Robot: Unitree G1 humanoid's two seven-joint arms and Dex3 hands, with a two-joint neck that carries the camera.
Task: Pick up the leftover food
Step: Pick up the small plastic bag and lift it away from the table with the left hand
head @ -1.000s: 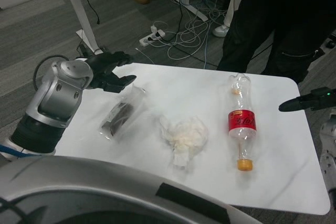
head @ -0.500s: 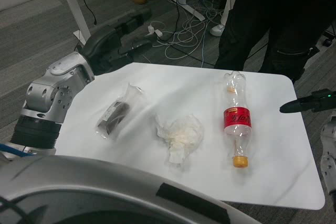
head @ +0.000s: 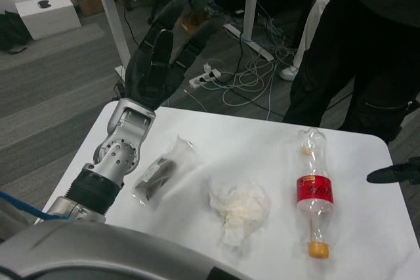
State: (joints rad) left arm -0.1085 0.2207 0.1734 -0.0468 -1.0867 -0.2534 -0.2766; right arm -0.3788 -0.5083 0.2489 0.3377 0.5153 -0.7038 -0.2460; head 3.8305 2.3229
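- Leftover food (head: 159, 173) in its clear bag: lies on the white table (head: 256, 142), left part, long axis running from near-left to far-right.
- My left hand (head: 155, 63): raised beyond the far edge, fingers spread, empty.
- My right hand (head: 396, 174): only a dark tip shows at the right edge; I cannot tell its fingers.

White tabletop (head: 216, 139) with rounded corners. Lying on it, left to right: clear bag (head: 164, 170) holding dark leftover food, crumpled white tissue (head: 240, 206) near the middle, empty plastic bottle (head: 314, 191) on its side, red label, orange cap toward the near edge.
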